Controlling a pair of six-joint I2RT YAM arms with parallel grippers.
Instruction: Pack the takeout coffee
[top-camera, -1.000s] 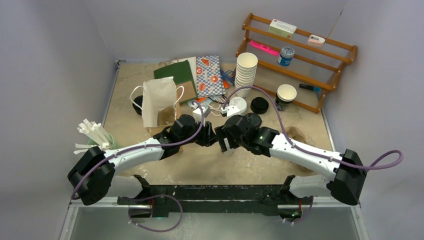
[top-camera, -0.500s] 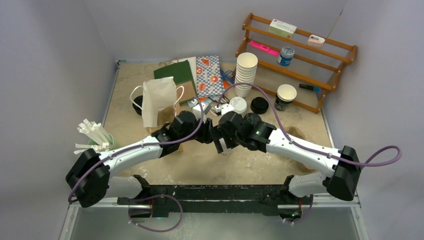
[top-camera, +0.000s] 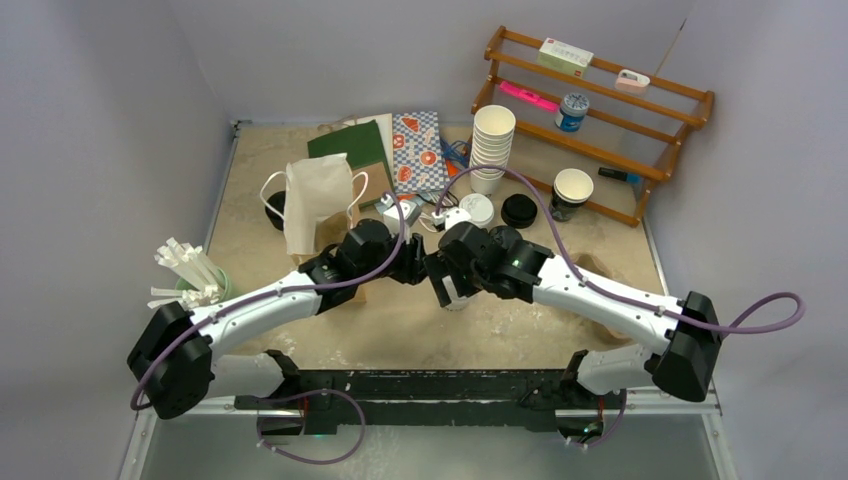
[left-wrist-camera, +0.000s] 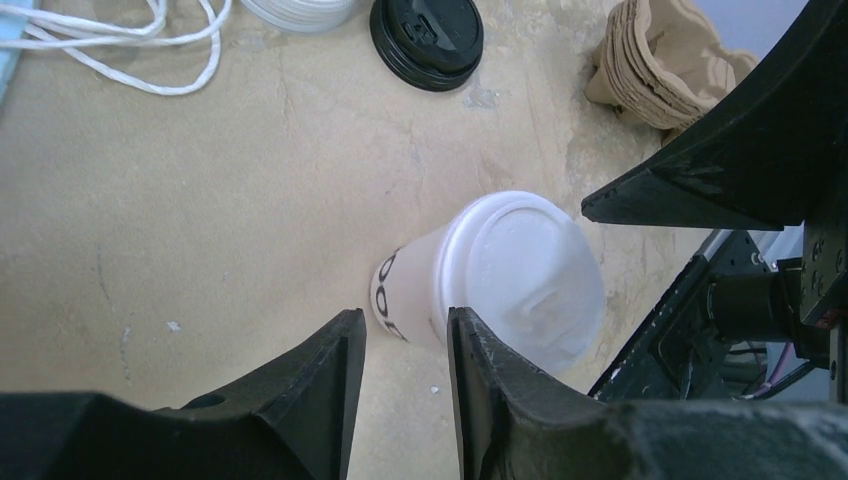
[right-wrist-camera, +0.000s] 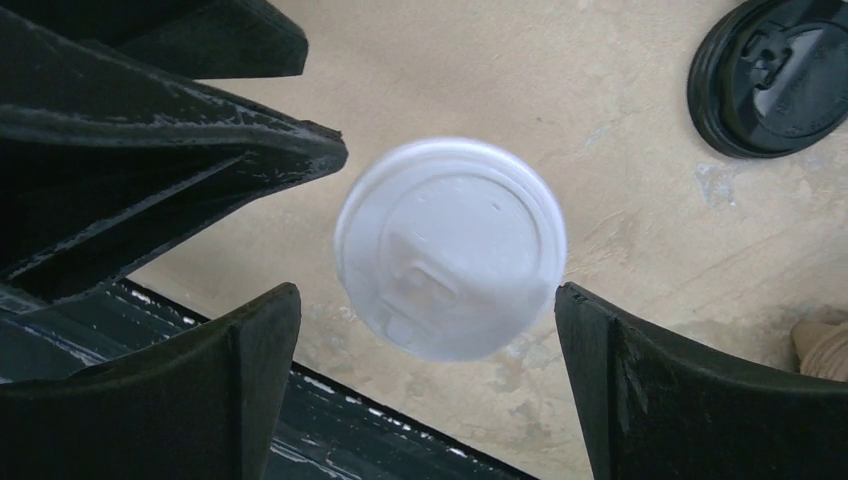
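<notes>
A takeout coffee cup with a white lid (right-wrist-camera: 450, 248) stands upright on the tan table; its black-lettered side (left-wrist-camera: 408, 292) shows in the left wrist view. My right gripper (right-wrist-camera: 428, 292) hangs over it, open wide, with the lid between and below its fingers and clear of both. My left gripper (left-wrist-camera: 403, 318) is close beside the cup, jaws partly open with nothing between them. In the top view both grippers (top-camera: 418, 268) (top-camera: 447, 288) meet mid-table and cover the cup. A black lid (top-camera: 518, 210) lies farther back; I cannot tell if a cup is under it.
A pale paper bag (top-camera: 318, 198) with handles stands at the left. A tall stack of white cups (top-camera: 492, 145), a dark lidless cup (top-camera: 572, 190) and a wooden rack (top-camera: 640, 85) are at the back right. Brown pulp trays (left-wrist-camera: 665, 55) lie right; straws (top-camera: 188, 268) left.
My right gripper has opened wider and risen a little over the cup. My left arm has edged forward slightly.
</notes>
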